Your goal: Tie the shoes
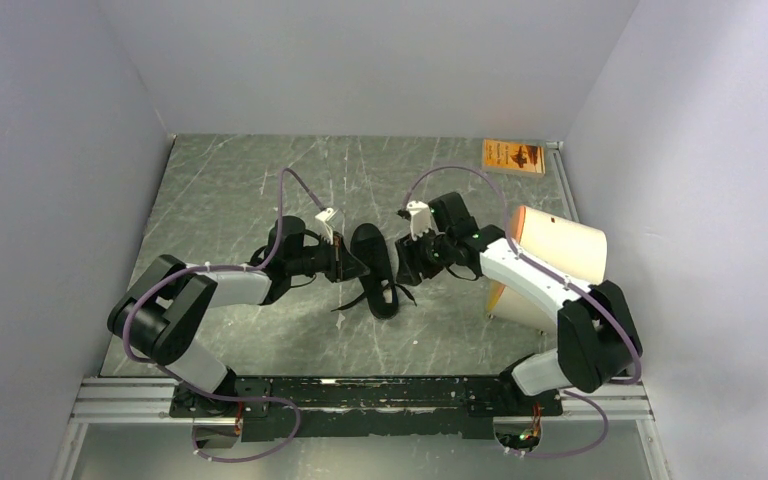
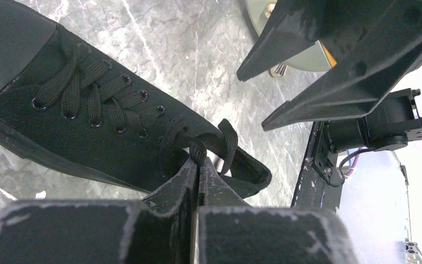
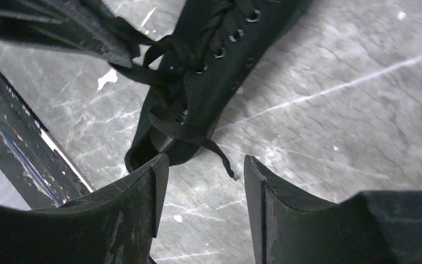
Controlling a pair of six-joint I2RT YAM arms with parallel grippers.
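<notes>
- A black shoe (image 1: pixel 375 262) is sitting in the middle of the counter (image 1: pixel 240 180), its toe pointing toward the far edge.
- The left fingers (image 2: pixel 199 170) are pressing together, pinching a black lace (image 2: pixel 196 148) near the shoe's heel opening.
- The right fingers (image 1: pixel 405 268) are hovering spread wide apart, holding nothing, just beside the shoe's heel end.

Lighting: bright, even, diffuse from above; shadows soft on table (image 1: pixel 220 200). Glare: blown-out white, left wrist view, right edge. Blur: left tool (image 3: pixel 132 55), right wrist view.
</notes>
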